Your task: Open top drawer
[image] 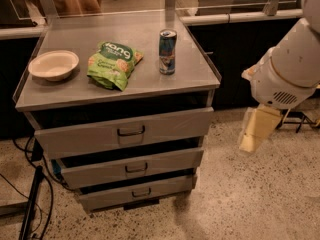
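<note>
Top drawer point(165, 125) directly under the tabletop point(75, 31), widest of three grey fronts, standing slightly forward with a dark gap along its upper edge; dark bail handle point(131, 131) at its centre. On the tabletop: white bowl point(53, 64) at left, green snack bag point(114, 64) in the middle, upright can point(167, 51) just right of it. End effector point(250, 143) off to the right of the cabinet, hanging low, well apart from the handle, gripping nothing; fully open.
</note>
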Motion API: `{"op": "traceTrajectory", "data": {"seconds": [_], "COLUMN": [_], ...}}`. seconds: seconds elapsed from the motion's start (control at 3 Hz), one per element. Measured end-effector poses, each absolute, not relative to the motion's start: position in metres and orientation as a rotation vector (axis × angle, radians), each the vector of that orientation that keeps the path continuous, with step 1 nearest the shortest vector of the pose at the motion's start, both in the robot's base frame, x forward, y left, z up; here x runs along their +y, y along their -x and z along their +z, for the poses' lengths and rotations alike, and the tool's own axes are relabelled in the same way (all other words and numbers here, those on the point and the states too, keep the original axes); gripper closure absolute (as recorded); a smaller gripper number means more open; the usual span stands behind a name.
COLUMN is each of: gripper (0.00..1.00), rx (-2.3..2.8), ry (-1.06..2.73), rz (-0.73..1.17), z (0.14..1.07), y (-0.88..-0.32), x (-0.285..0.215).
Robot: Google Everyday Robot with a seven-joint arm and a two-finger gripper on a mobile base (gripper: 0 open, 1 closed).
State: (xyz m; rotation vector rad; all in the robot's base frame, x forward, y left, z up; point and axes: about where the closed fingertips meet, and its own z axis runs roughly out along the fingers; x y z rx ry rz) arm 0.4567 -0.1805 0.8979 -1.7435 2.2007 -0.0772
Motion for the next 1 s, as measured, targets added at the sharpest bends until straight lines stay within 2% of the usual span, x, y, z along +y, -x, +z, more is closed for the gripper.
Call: {"op": "traceTrajectory", "data": {"seconds": [0.33,1.0], "gripper": [0.0,0.0], "rx": [2.177,2.187], "ry": [1.751,1.763], "rz": [-0.041,-0.019], "z": [0.851,0.82], "y": [-0.489,-0.49], "x": [-0.146,-0.135]}}
